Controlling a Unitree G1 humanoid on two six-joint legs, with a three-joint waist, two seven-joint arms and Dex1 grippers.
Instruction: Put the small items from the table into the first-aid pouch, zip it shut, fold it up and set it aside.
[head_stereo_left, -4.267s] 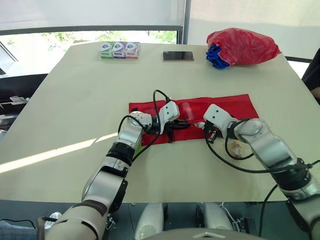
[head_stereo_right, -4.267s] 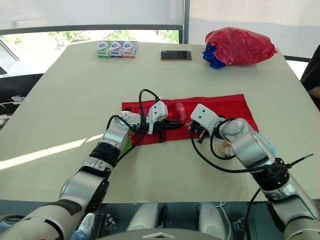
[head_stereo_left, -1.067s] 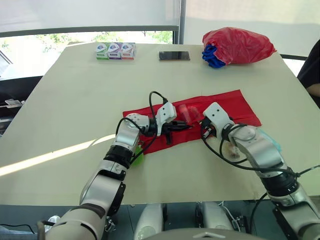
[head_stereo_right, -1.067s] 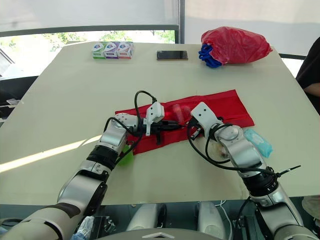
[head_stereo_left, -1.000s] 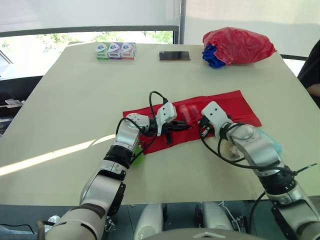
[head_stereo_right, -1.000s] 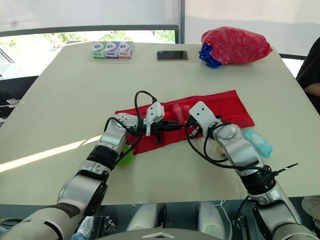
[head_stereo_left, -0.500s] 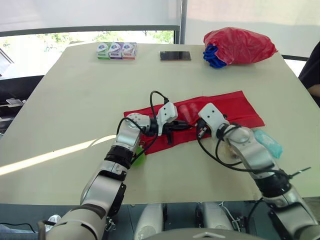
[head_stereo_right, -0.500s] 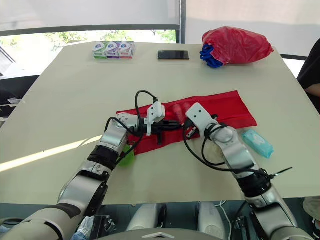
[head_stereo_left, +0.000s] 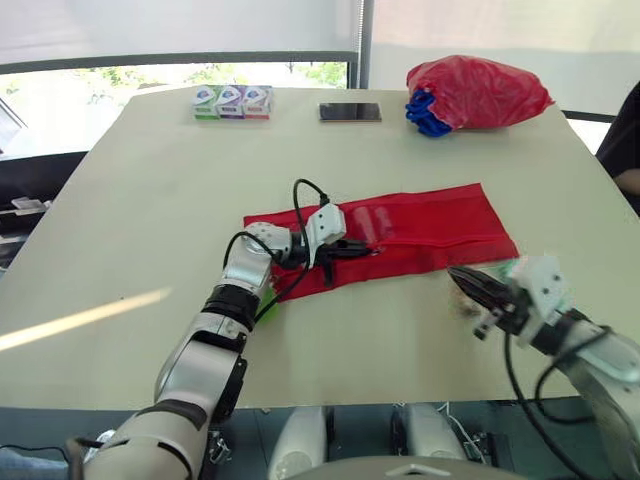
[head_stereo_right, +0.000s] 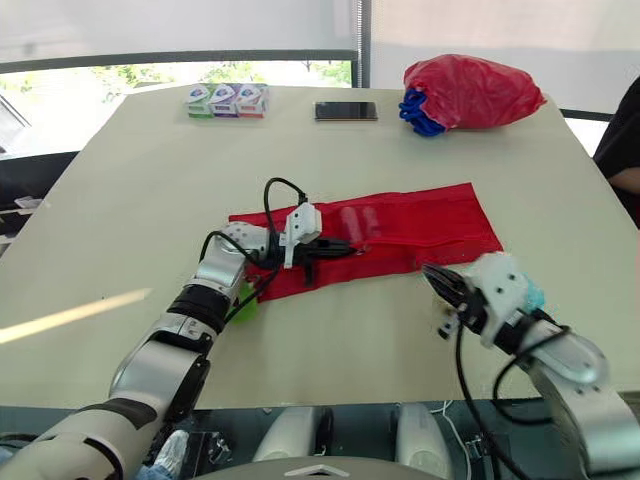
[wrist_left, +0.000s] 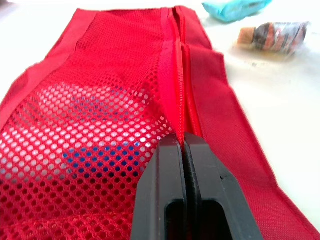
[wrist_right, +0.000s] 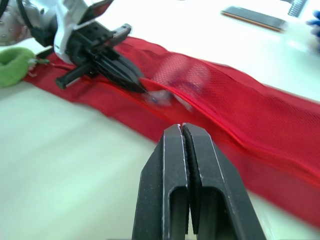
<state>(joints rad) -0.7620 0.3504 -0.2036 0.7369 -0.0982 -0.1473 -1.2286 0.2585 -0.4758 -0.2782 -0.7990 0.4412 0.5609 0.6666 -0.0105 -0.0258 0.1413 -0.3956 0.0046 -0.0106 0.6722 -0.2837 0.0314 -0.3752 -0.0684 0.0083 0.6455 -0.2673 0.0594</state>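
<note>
The red mesh first-aid pouch (head_stereo_left: 420, 228) lies flat and unfolded mid-table. My left gripper (head_stereo_left: 370, 250) rests on its near-left part, shut on the pouch's zip edge (wrist_left: 176, 75). Something clear and blue shows through the mesh (wrist_left: 85, 105). My right gripper (head_stereo_left: 457, 273) hovers near the table's front right, off the pouch, shut with nothing between its fingers (wrist_right: 170, 165). A teal packet (wrist_left: 235, 9) and a brown wrapped item (wrist_left: 272, 35) lie in front of the pouch's right end. A green item (wrist_right: 12, 62) sits by my left forearm.
At the table's far side stand three small boxes (head_stereo_left: 232, 101), a dark phone (head_stereo_left: 350, 112) and a red bag with blue cloth (head_stereo_left: 478, 92). A person's sleeve (head_stereo_left: 625, 140) shows at the right edge. Bare tabletop stretches left of the pouch.
My right gripper has drawn back from the pouch's middle to the front right of the table. The left gripper has stayed on the zip edge.
</note>
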